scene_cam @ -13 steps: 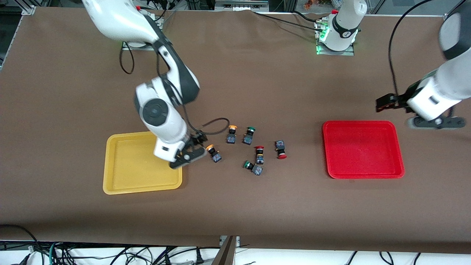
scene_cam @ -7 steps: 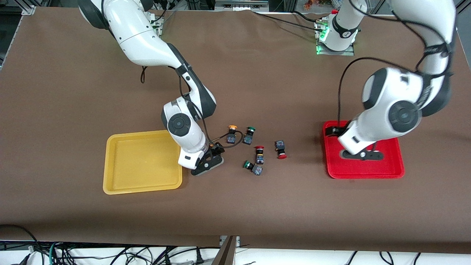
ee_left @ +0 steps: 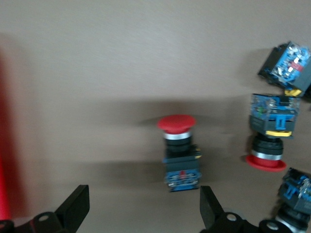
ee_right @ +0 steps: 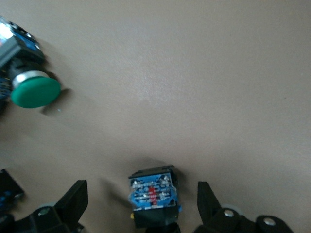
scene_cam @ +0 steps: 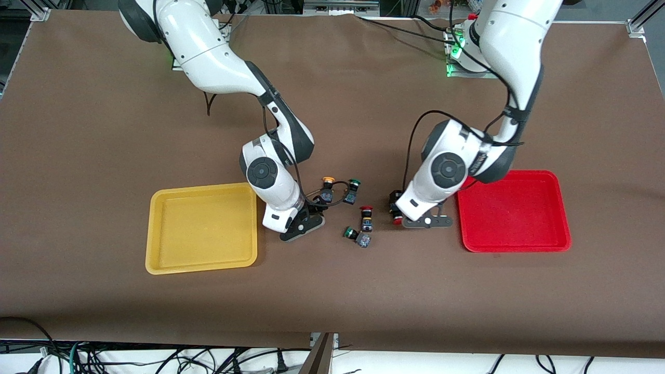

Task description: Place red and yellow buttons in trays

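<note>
Moved: left gripper (scene_cam: 415, 217) has swung from over the red tray (scene_cam: 550, 208) to the button cluster; right gripper (scene_cam: 304, 221) edged off the yellow tray (scene_cam: 202, 259).
Table (scene_cam: 104, 130): matte brown.
Trays: glossy rounded rectangles, raised rims, both bare inside.
Left wrist view: fingers (ee_left: 75, 208) spread wide around a red-capped button (ee_left: 180, 153) lying flat (half-hidden in front view); a second red button (ee_left: 269, 138) nearby.
Right wrist view: fingers (ee_right: 73, 201) wide, straddling a blue-based switch (ee_right: 151, 196), its cap hidden; green button (ee_right: 29, 85) apart.
Front view only: yellow button (scene_cam: 327, 188).
</note>
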`<state>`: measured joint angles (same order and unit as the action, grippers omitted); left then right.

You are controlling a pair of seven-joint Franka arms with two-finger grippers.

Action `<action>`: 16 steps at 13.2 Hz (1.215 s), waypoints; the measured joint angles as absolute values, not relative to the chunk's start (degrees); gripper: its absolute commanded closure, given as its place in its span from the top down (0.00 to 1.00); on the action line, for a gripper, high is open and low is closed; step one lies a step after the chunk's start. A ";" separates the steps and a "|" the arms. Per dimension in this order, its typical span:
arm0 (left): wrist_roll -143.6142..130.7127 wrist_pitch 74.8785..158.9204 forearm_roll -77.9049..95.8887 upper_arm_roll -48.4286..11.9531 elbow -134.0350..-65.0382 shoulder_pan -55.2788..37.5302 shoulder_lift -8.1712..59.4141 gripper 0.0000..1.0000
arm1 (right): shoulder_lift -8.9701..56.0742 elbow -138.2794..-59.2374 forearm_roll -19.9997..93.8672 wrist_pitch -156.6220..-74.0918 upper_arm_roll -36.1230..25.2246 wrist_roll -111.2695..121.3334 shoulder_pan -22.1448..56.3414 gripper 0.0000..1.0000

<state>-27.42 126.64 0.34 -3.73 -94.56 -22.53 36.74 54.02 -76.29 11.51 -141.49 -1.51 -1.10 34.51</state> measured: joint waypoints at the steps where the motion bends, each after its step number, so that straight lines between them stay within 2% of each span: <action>1: -28.07 128.15 0.34 -3.73 -94.60 -22.99 37.52 1.00 | 54.37 -76.56 11.51 -141.99 -1.52 -1.10 34.51 0.80; 2: -28.25 129.10 0.34 -3.71 -94.61 -23.07 38.06 1.00 | 54.57 -76.68 11.50 -142.34 -1.54 -1.10 34.52 0.59; 3: -28.28 129.55 0.34 -3.60 -94.61 -23.02 38.29 1.00 | 54.53 -76.69 11.50 -142.44 -1.57 -1.10 34.52 0.24; 4: -28.30 129.69 0.34 -3.48 -94.59 -22.94 38.30 1.00 | 54.45 -76.69 11.50 -142.44 -1.72 -1.08 34.50 0.03; 7: -28.51 130.40 0.34 -3.37 -94.59 -22.87 38.33 1.00 | 54.08 -76.56 11.50 -141.20 -2.43 -1.01 33.99 0.00; 10: -28.65 133.55 0.34 -3.40 -94.65 -23.04 39.00 1.00 | 50.63 -75.63 10.73 -131.40 -3.91 1.34 32.40 0.00; 12: -28.66 135.49 0.34 -3.44 -94.80 -23.29 39.89 1.00 | 47.98 -74.50 9.77 -124.30 -4.40 7.55 28.71 0.00; 14: -28.66 138.46 0.34 -3.49 -94.95 -23.64 41.46 1.00 | 46.68 -74.28 7.71 -122.32 -4.51 15.49 23.98 0.00; 15: -28.66 139.04 0.33 -3.49 -95.04 -23.76 42.13 0.77 | 46.73 -74.31 6.51 -122.18 -4.53 19.10 21.78 0.00; 16: -28.67 139.73 0.33 -3.49 -95.22 -23.81 42.64 0.41 | 46.94 -74.58 5.85 -122.06 -4.58 21.99 19.64 0.11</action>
